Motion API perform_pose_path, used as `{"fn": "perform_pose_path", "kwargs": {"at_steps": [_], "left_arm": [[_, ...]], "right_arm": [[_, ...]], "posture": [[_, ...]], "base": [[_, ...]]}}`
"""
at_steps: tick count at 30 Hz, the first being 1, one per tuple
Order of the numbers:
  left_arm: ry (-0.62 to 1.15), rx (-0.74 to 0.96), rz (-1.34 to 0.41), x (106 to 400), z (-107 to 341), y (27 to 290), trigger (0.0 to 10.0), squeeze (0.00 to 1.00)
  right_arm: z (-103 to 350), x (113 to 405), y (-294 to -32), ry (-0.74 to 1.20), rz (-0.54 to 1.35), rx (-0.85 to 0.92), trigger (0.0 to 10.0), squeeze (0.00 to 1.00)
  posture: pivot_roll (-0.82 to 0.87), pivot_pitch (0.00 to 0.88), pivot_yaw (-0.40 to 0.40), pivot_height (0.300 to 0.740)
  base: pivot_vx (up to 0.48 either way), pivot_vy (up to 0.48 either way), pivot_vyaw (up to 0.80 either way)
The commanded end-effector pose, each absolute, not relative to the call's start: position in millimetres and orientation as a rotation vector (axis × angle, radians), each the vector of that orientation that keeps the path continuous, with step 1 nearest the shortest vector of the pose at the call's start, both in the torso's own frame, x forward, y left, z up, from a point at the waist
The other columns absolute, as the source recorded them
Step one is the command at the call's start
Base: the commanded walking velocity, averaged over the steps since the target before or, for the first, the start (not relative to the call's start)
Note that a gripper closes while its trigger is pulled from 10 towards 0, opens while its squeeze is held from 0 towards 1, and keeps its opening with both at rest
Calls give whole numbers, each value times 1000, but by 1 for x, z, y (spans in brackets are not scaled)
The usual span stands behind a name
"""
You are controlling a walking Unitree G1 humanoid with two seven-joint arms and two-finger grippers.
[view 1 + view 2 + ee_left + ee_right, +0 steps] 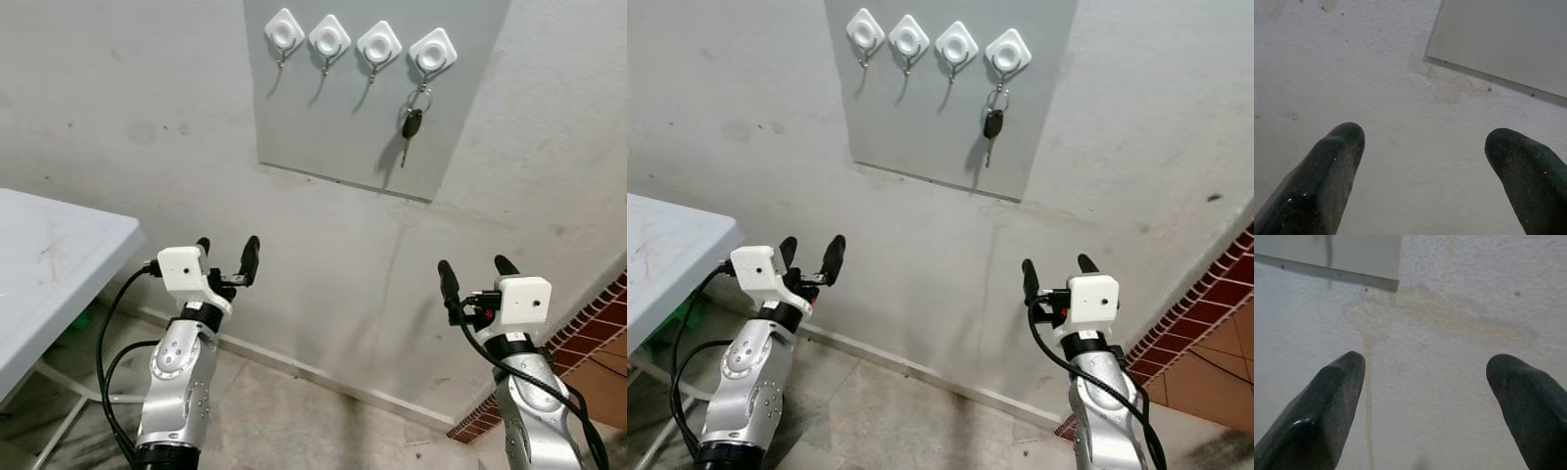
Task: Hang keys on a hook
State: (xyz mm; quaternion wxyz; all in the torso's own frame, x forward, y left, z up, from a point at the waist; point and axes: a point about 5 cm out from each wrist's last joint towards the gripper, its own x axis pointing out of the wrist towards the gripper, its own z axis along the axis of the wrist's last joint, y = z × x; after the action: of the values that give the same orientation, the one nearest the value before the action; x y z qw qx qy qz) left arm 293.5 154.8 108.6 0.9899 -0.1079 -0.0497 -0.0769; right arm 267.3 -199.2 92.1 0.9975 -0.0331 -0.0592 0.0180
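Both arms raised toward the wall – left pincer (pixel 227 252) and right pincer (pixel 476 270) spread, empty.

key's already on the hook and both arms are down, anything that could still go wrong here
1. The key hangs by a small ring from the rightmost hook; a knock to the grey board might shake it off.
2. The right gripper and left gripper are both open and raised toward the wall; moving forward could scrape it.
3. The white table sits close beside the left arm, so a turn could clip it.
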Motion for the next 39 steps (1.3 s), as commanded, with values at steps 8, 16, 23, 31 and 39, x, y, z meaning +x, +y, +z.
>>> {"fn": "perform_pose_path", "kwargs": {"at_steps": [8,16,23,31,39], "left_arm": [[-92,-214,-146,296,109,154,10000,0],[-92,-212,-134,296,110,155,10000,0],[-76,-222,-124,297,109,154,10000,0],[-75,-213,-134,296,108,153,10000,0],[-73,-203,-132,295,108,153,10000,0]], "right_arm": [[101,274,-196,-139,50,-81,10000,0],[100,273,-194,-135,55,-85,10000,0],[100,273,-196,-133,55,-90,10000,0],[100,271,-196,-134,59,-93,10000,0],[101,271,-197,-135,66,-97,10000,0]], "posture": [[-20,0,-26,740],[-18,0,-27,740],[-20,0,-27,740],[-22,0,-28,740],[-19,0,-33,740]], "base": [[0,281,794],[0,0,794],[0,0,794],[0,0,794],[0,0,794]]}}
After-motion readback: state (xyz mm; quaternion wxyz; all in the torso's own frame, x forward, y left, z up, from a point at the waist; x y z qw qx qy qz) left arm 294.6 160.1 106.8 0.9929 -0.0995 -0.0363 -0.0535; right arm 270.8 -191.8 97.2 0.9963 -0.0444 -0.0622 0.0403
